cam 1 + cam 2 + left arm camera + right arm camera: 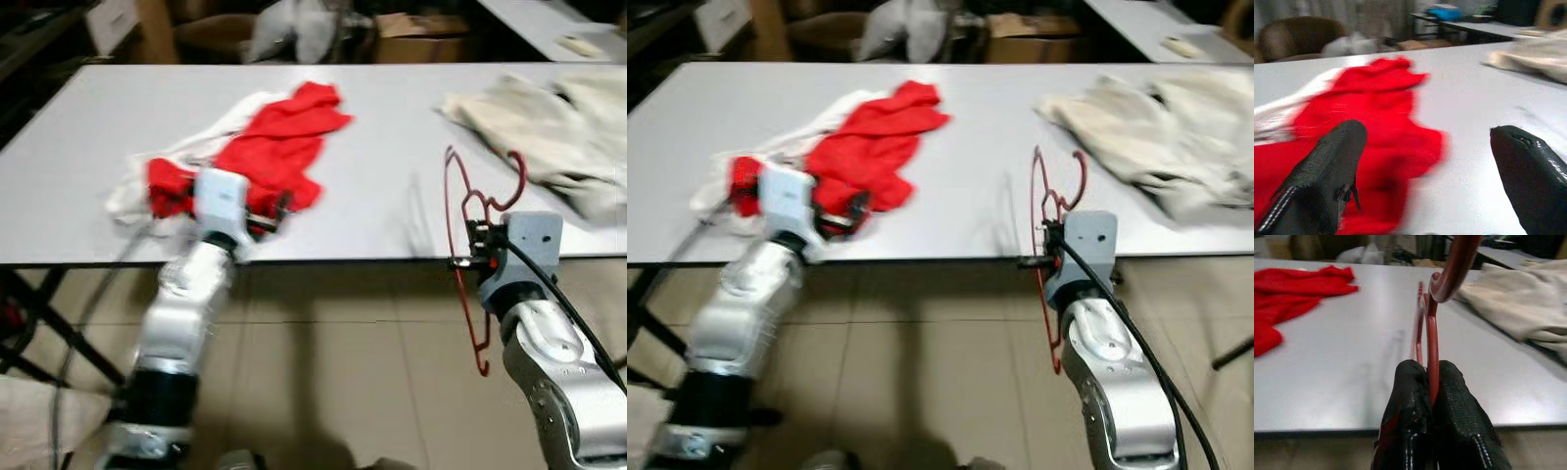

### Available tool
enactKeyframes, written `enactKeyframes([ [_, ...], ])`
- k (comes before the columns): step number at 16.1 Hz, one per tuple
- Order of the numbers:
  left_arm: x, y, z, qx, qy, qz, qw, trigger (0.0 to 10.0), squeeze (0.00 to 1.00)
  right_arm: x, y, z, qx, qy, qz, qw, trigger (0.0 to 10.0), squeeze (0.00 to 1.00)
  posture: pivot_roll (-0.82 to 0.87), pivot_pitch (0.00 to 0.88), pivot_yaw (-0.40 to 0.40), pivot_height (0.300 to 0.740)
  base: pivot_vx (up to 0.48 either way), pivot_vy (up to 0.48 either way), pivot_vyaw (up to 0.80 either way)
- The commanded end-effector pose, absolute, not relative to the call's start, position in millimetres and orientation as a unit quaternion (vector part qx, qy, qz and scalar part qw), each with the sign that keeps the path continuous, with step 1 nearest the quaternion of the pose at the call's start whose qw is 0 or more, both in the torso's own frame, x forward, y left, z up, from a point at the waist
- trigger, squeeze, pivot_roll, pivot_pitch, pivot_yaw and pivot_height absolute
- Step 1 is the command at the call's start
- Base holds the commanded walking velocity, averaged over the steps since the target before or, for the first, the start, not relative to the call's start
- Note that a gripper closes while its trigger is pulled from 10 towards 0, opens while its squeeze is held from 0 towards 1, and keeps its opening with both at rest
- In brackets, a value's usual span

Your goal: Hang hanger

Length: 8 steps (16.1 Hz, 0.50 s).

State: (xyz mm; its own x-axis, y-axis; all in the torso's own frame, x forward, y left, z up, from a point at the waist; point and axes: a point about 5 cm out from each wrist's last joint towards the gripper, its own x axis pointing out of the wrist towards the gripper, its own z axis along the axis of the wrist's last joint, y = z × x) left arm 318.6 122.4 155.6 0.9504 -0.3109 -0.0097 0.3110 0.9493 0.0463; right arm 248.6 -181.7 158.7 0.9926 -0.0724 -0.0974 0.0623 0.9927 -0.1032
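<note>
R gripper (1429,382) is pinched tight on the red hanger (468,255), held upright at the table (372,166) front edge, long axis vertical, hook up. L gripper (1425,161), fingers spread w/ nothing held, is poised over the red garment (279,147), well apart to the hanger's left, so the garment is nearer the L arm.

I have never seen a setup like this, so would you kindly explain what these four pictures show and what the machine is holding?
This is a humanoid robot with two silver arms, each ending in two black fingers. The two wide pictures come from its head, looking down at a white table. The other two look along each wrist. The right gripper is shut on a red hanger, holding it upright at the table's near edge. The left gripper is open, its fingers apart over a red garment that lies on a white cloth. A cream garment lies to the right.
</note>
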Motion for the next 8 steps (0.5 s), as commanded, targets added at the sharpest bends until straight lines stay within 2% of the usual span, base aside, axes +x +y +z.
enactKeyframes([
  [1, 317.4, 129.9, 160.0, 0.038, -0.005, -0.140, 0.989, 10.0, 0.70, 249.7, -178.8, 160.1, -0.065, 0.030, -0.047, 0.996, 10.0, 0.00, -0.05, 0.047, 0.034, 0.740, 0.000, -0.360, 0.00],
  [3, 315.1, 127.4, 157.5, 0.038, 0.002, -0.133, 0.990, 10.0, 0.70, 247.0, -169.3, 154.0, -0.060, 0.040, -0.011, 0.997, 10.0, 0.00, -0.05, 0.046, 0.033, 0.740, 0.000, -0.354, 0.00],
  [8, 314.4, 125.9, 156.4, 0.041, 0.006, -0.132, 0.990, 10.0, 0.69, 242.8, -168.3, 151.2, -0.034, 0.039, -0.007, 0.999, 10.0, 0.00, -0.06, 0.043, 0.045, 0.740, 0.000, -0.355, 0.00],
])
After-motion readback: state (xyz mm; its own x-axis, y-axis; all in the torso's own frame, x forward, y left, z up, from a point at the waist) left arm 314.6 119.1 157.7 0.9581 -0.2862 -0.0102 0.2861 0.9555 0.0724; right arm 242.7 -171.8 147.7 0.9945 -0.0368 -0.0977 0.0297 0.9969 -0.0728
